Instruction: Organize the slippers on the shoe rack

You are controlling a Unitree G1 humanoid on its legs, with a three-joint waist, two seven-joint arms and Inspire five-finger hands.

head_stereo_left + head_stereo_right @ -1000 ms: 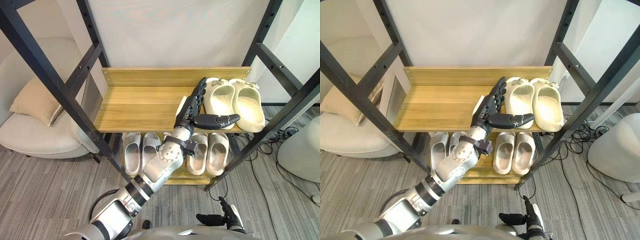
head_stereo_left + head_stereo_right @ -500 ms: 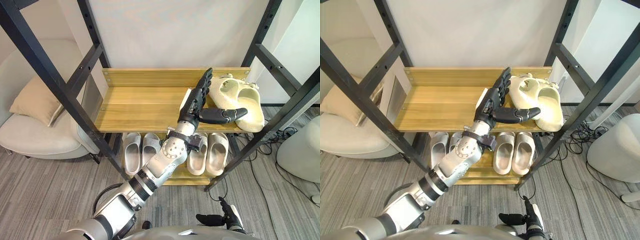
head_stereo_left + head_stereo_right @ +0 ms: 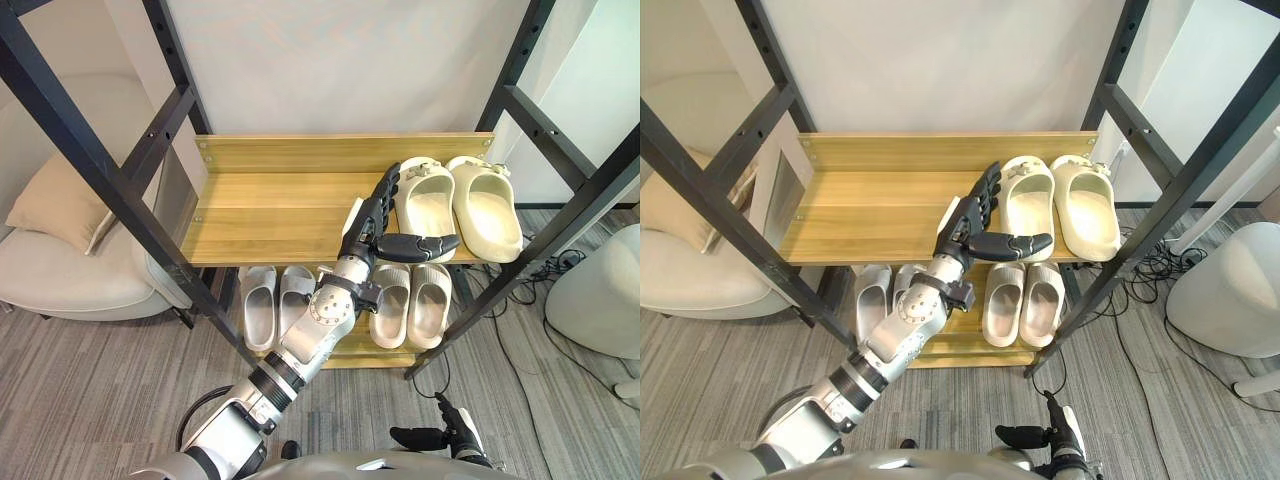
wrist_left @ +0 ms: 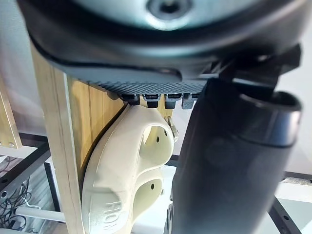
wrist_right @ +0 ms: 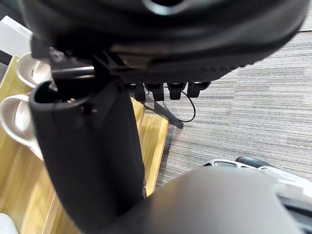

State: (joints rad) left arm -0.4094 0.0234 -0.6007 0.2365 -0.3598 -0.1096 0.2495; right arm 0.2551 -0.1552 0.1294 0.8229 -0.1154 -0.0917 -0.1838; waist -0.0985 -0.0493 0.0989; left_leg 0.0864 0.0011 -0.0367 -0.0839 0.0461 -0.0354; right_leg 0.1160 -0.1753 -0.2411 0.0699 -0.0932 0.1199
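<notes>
- Cream slippers: the left cream slipper and the right cream slipper lie side by side, touching, at the right end of the top shelf of the shoe rack. Both run lengthwise from near to far.
- Left hand: reaches up onto the top shelf. It is spread wide and grasps nothing.
- Its fingers are straight and laid along the left side of the left cream slipper. The left wrist view shows the fingertips against that side wall.
- Its thumb sticks out to the right across the near end of the same slipper. Contact there cannot be confirmed.
- Lower shelf: pale grey slippers sit at the left and beige slippers at the right, each pair neatly parallel.
- Right hand: hangs low over the floor, well apart from the rack, fingers relaxed and empty.
- Surroundings: a black frame stands around the rack. An armchair with a cushion is at the left.
</notes>
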